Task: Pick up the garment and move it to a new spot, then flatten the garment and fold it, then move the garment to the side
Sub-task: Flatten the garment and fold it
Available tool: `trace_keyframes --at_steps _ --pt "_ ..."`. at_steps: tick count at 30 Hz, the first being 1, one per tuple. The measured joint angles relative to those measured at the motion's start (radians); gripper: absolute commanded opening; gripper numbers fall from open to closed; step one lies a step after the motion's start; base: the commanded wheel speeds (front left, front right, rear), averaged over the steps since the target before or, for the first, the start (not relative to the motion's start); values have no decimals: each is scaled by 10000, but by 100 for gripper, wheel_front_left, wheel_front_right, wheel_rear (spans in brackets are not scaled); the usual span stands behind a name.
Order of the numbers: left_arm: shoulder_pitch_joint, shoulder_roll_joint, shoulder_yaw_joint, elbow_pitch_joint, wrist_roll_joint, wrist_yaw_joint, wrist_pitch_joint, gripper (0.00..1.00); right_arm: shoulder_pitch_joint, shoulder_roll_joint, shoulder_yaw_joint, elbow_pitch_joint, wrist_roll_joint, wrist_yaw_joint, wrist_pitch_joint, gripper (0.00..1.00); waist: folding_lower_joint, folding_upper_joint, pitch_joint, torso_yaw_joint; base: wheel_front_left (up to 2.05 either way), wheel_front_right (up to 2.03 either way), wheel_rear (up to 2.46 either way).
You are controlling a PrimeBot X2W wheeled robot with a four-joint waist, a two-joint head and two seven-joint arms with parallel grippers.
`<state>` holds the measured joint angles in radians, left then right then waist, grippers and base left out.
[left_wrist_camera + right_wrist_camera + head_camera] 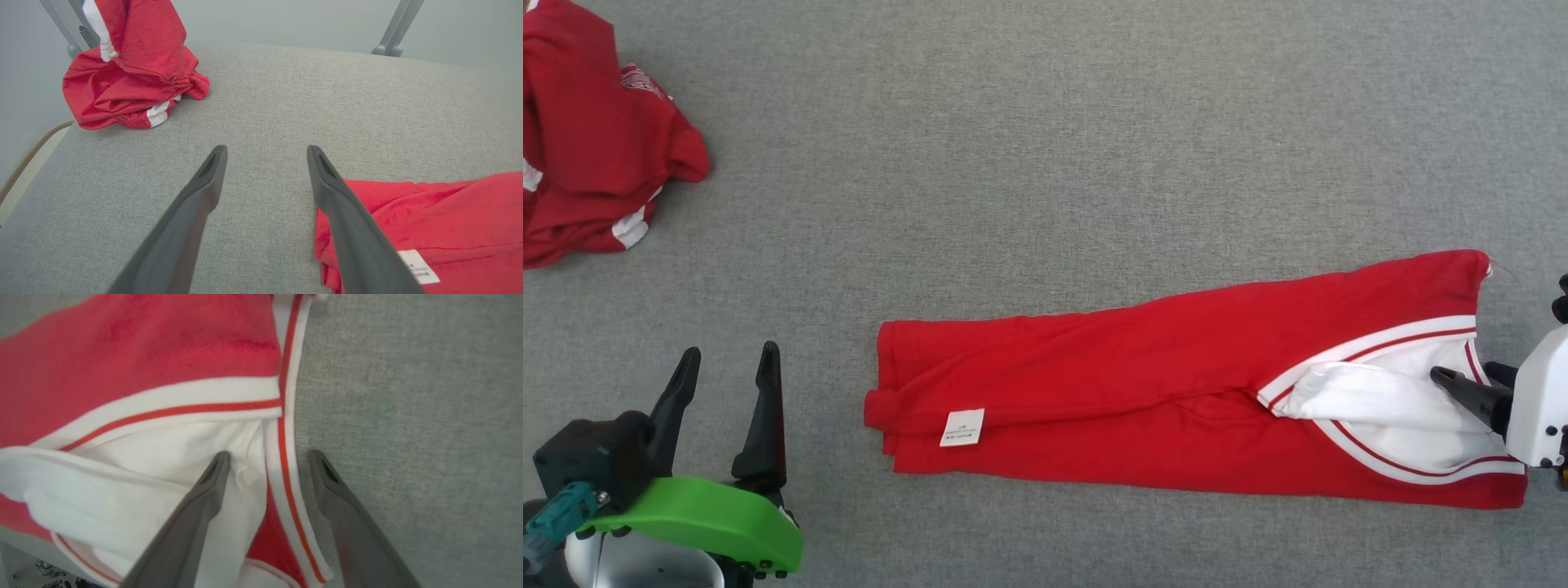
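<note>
Lying flat on the grey fabric surface point(1045, 122), a red garment point(1143, 359) with white, red-striped trim is folded into a long band. The left gripper point(729, 351) hovers near its labelled end, fingers spread and empty. The right gripper point(1463, 371) straddles the trim, fingers apart, gripping nothing. The garment's long axis runs left to right, with the trimmed end toward the robot's right.

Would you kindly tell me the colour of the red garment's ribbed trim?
The ribbed trim is white with a thin red stripe, clearest in the right wrist view.
</note>
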<state>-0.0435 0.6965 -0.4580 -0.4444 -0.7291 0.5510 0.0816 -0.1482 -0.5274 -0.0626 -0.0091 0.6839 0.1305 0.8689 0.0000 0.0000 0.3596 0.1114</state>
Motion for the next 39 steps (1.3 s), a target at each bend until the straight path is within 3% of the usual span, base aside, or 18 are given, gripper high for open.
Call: trace_keyframes --at_steps 3,4,5,8,11,15,16,20,23,27,31,34,39 --pt "185 -245 33 194 -56 2 -330 100 -89 105 44 297 313 -2 249 100 0 0 -44 208 0 0 0" --pt "233 -293 36 278 -98 -10 -420 100 -120 128 75 366 491 -4 339 36 0 0 -65 257 0 0 0" --pt "276 -345 54 339 -127 -27 -504 100 -120 123 105 393 677 -4 439 0 0 0 -90 296 0 0 0" --pt "421 -531 163 502 -299 -54 -708 100 -50 113 -29 420 1260 -2 627 0 0 0 -181 335 0 0 0" --pt "662 -583 337 602 -456 -56 -888 100 20 63 -840 619 1664 8 711 0 0 0 -219 225 0 0 0" --pt "794 -698 422 673 -694 -100 -972 100 383 -431 -2732 1095 1638 10 731 0 0 1 -282 98 0 0 0" --pt "828 -700 445 685 -744 -130 -997 100 650 -658 -3856 1419 1509 10 817 0 0 0 -300 45 0 0 0" --pt "887 -623 476 690 -784 -199 -991 100 1169 -1239 -5985 1708 1070 2 1145 0 0 0 -335 -23 0 0 0" --pt "925 -518 633 723 -780 -186 -1035 100 1274 -1373 -6546 1135 1296 0 1559 0 0 0 -342 -110 0 0 0" --pt "972 -477 719 800 -769 -150 -1147 100 1321 -1158 -5739 -897 2541 0 2376 0 0 0 -395 -286 0 0 0" --pt "1129 -518 782 897 -790 -130 -1287 100 1719 -625 -3879 -3248 2987 0 2826 0 0 0 -518 -496 0 0 0" --pt "1163 -560 788 961 -817 -159 -1361 100 1751 -190 -2247 -4372 2778 0 2698 0 0 0 -647 -653 0 0 0" --pt "1139 -665 635 1081 -846 -307 -1354 100 812 558 414 -4387 1406 0 2067 0 0 0 -844 -896 0 0 0"
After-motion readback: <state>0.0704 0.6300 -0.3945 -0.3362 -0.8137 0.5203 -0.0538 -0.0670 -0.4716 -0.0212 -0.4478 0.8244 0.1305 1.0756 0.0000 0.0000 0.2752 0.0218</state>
